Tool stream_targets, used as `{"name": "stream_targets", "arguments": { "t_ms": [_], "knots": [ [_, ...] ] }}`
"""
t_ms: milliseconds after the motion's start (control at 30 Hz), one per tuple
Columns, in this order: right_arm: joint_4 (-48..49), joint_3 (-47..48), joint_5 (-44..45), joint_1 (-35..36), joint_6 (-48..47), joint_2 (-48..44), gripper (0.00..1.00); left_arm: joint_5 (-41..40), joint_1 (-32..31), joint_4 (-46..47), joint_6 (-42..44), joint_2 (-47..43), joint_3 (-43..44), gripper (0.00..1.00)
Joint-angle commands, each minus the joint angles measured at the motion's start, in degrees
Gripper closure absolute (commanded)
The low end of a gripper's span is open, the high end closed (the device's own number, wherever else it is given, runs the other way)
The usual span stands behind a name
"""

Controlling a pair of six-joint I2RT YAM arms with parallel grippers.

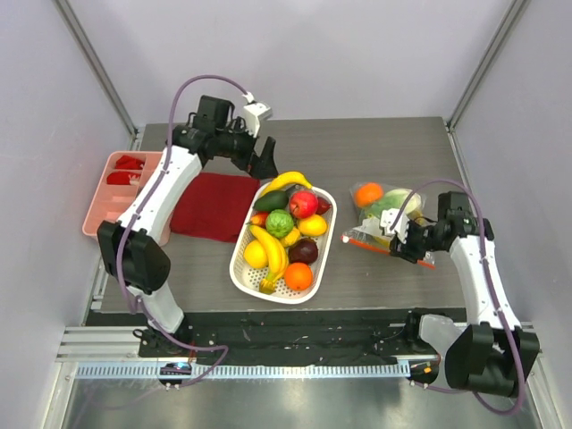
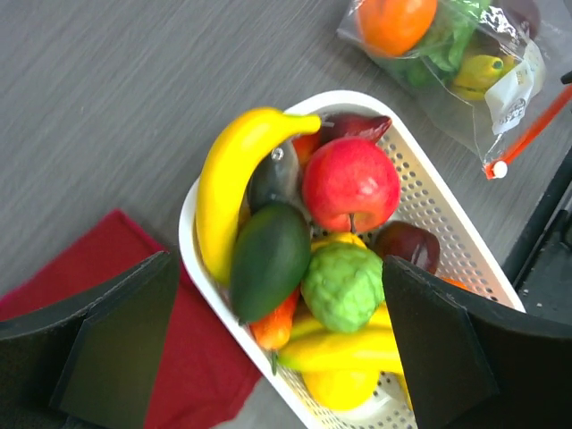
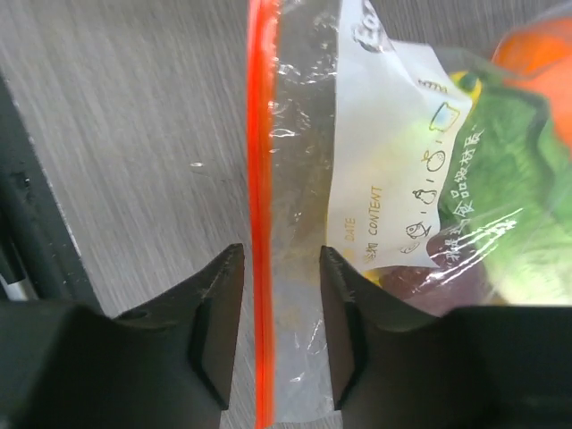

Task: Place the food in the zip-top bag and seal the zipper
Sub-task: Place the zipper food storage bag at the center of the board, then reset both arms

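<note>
The zip-top bag (image 1: 386, 214) lies right of the basket and holds an orange (image 1: 368, 194), leafy cabbage (image 1: 391, 204) and other pieces. Its red-orange zipper (image 3: 259, 179) runs between my right gripper's (image 3: 281, 268) jaws, which stand apart and do not touch it; the white label (image 3: 393, 152) is just right. The right gripper (image 1: 407, 241) sits low over the bag's near edge. The slider tab (image 2: 499, 168) shows at the strip's end. My left gripper (image 1: 262, 164) is open and empty above the basket's far end. Below it lie a banana (image 2: 228, 179), a red apple (image 2: 350, 181) and a green fruit (image 2: 268, 259).
A white perforated basket (image 1: 243, 268) full of toy fruit stands mid-table. A dark red cloth (image 1: 214, 206) lies to its left, partly under it. A pink divided tray (image 1: 116, 192) sits at the left edge. A black strip runs along the near edge.
</note>
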Motion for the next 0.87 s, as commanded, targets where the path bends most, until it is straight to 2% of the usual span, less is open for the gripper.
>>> {"name": "stream_targets", "arguments": {
  "t_ms": [0, 33, 67, 133, 200, 233, 300, 333, 400, 433, 533, 667, 833],
  "knots": [
    [-6.3, 0.7, -6.3, 0.2, -1.9, -6.4, 0.50, 3.0, 3.6, -9.0, -4.2, -4.1, 2.3, 0.00],
    [-8.6, 1.1, -7.0, 0.2, -1.9, -7.5, 0.40, 3.8, 4.4, -9.2, -4.9, -4.8, 0.4, 0.00],
    [-9.4, 1.8, -7.6, 0.2, -1.5, -8.3, 0.35, 4.8, 6.2, -8.9, -6.9, -6.7, -0.6, 0.00],
    [-7.9, 2.5, -9.0, 0.2, 4.7, -11.5, 0.27, 7.0, 8.2, -7.8, -9.0, -9.0, -3.8, 0.00],
    [-4.6, 3.5, -9.1, 0.2, 12.4, -13.9, 0.25, 6.0, 10.7, -7.5, -10.9, -12.6, -7.6, 0.00],
    [-0.2, 4.3, -8.7, 0.2, 22.0, -14.3, 0.22, 5.3, 11.4, -7.7, -11.0, -14.0, -8.5, 0.00],
    [4.6, 5.2, -8.4, 0.2, 31.5, -14.6, 0.18, 2.3, 12.9, -8.0, -11.9, -18.3, -11.8, 0.00],
    [8.5, 5.9, -8.7, 0.2, 40.9, -14.1, 0.13, -0.8, 13.5, -8.4, -11.8, -19.6, -13.0, 0.00],
    [16.4, 6.2, -8.6, 0.1, 51.2, -12.5, 0.08, -4.5, 14.8, -10.8, -10.2, -22.8, -15.4, 0.00],
    [18.8, 6.4, -8.5, 0.0, 59.7, -12.0, 0.07, -6.0, 15.0, -11.6, -9.9, -23.6, -16.2, 0.00],
    [27.9, 6.3, -6.9, -0.1, 73.7, -9.0, 0.06, -11.1, 15.5, -14.4, -9.9, -27.1, -20.3, 0.00],
    [34.2, 5.9, -4.6, -0.1, 81.2, -4.7, 0.07, -14.9, 15.5, -14.8, -9.9, -30.7, -24.5, 0.00],
    [39.1, 8.8, -1.7, -0.2, 85.1, 0.7, 0.06, -16.5, 16.8, -14.6, -10.2, -29.6, -21.9, 0.00]
  ]
}}
